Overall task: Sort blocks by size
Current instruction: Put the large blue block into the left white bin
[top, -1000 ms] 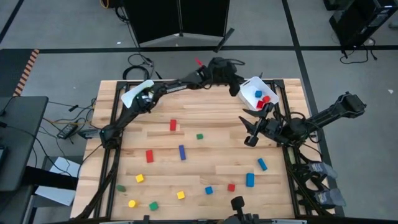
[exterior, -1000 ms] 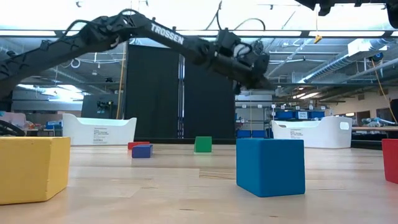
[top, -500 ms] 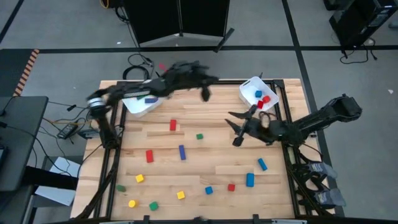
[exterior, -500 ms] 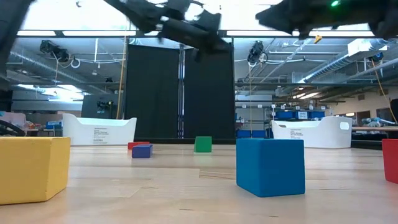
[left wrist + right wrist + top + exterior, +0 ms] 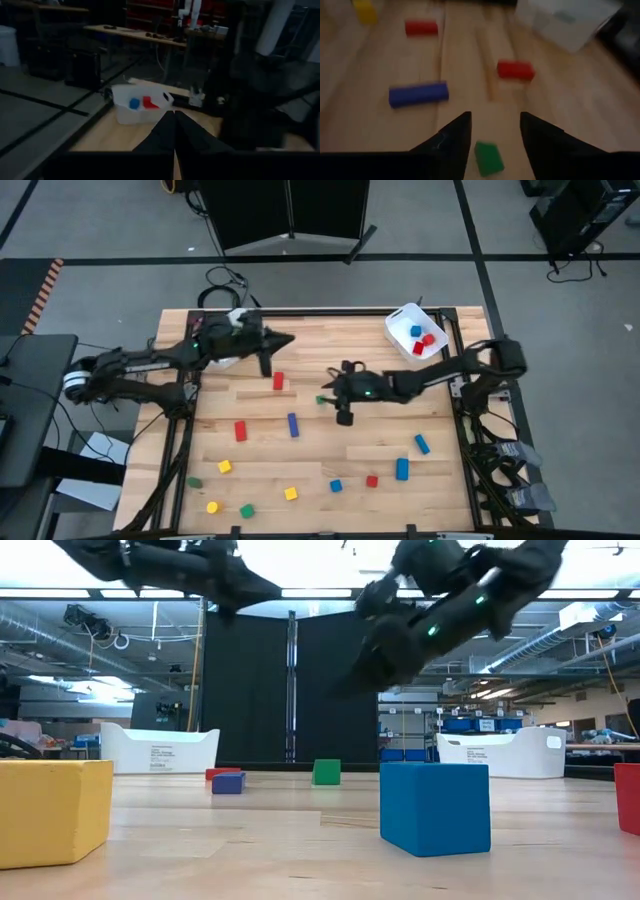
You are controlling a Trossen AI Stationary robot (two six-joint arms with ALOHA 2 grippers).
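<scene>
1. The right gripper (image 5: 343,408) is hanging over the middle of the table (image 5: 330,445), its two dark fingers (image 5: 451,140) standing apart with nothing between them but open space.
2. A small green block (image 5: 487,157) is lying on the boards just ahead of those fingers, in line with the gap but not touching either one; in the high view it is sitting (image 5: 321,399) just beside the gripper.
3. Beyond the green block, the right wrist view is showing a blue bar (image 5: 418,94), a red bar (image 5: 515,69), another red bar (image 5: 421,27) and a yellow block (image 5: 365,12), all lying flat and well apart.
4. The left gripper (image 5: 266,363) is hovering near the far left part of the table, its fingers (image 5: 174,131) pressed together into a closed point and carrying nothing.
5. It is sitting just beside the white bin on the left (image 5: 222,354), which the arm is partly covering, and near the red bar (image 5: 278,382).
6. Across the table, the white bin at the far right corner (image 5: 400,318) is holding a blue block (image 5: 416,331) and red blocks (image 5: 427,341).
7. The remaining blocks are lying scattered along the near half: a red bar (image 5: 240,431), a blue bar (image 5: 292,424), yellow cubes (image 5: 225,467), green ones (image 5: 246,510), and blue pieces (image 5: 402,469) toward the right.
8. In the low view, a large-looking blue cube (image 5: 435,807) and a yellow cube (image 5: 52,811) are standing closest to the camera.
</scene>
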